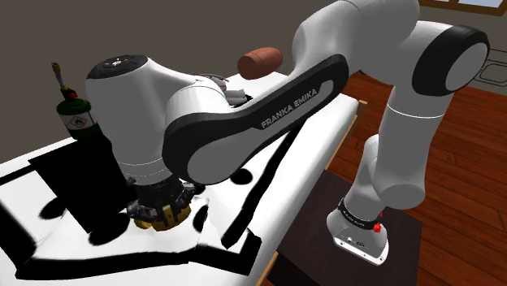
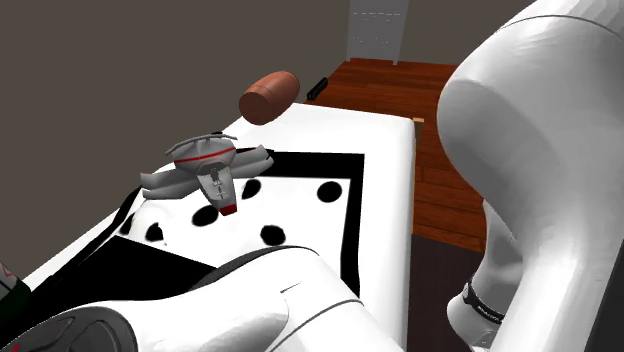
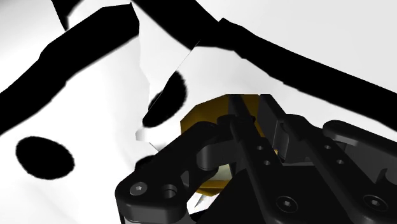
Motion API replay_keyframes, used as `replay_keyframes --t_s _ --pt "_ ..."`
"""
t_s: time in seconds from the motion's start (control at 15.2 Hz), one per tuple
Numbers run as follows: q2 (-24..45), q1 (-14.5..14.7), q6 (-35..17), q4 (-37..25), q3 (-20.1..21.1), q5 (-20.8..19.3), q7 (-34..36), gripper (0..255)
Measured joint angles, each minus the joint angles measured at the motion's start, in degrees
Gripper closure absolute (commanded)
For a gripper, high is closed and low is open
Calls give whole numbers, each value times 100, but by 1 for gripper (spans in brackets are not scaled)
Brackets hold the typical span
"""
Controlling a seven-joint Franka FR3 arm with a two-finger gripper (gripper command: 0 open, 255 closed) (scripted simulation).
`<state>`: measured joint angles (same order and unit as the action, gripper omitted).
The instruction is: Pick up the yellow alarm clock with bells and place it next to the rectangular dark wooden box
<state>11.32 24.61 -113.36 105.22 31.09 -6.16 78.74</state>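
Note:
The yellow alarm clock [image 3: 205, 118] sits between my black fingers, which clasp it from both sides. In the shoulder view my gripper [image 1: 161, 213] is down at the white, black-patterned surface, and bits of the yellow clock [image 1: 173, 217] show under the hand. I cannot tell whether the clock still touches the surface. The rectangular dark box [image 1: 91, 180], drawn almost black, stands just beside the hand toward the shoulder view's left. In the wrist view my gripper [image 3: 232, 127] covers most of the clock.
A green bottle [image 1: 76, 116] stands behind the box. A brown cylinder [image 1: 260, 61] [image 2: 268, 97] lies at the far edge of the white surface [image 2: 385, 180]. A white and red toy craft [image 2: 210, 170] rests mid-surface. Wooden floor [image 1: 455, 187] lies beyond the stand [image 1: 357, 244].

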Motion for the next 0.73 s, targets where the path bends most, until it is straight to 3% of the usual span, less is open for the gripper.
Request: replay_keyframes --t_s 0.73 --pt "324 53 -735 454 -55 -219 146 255"
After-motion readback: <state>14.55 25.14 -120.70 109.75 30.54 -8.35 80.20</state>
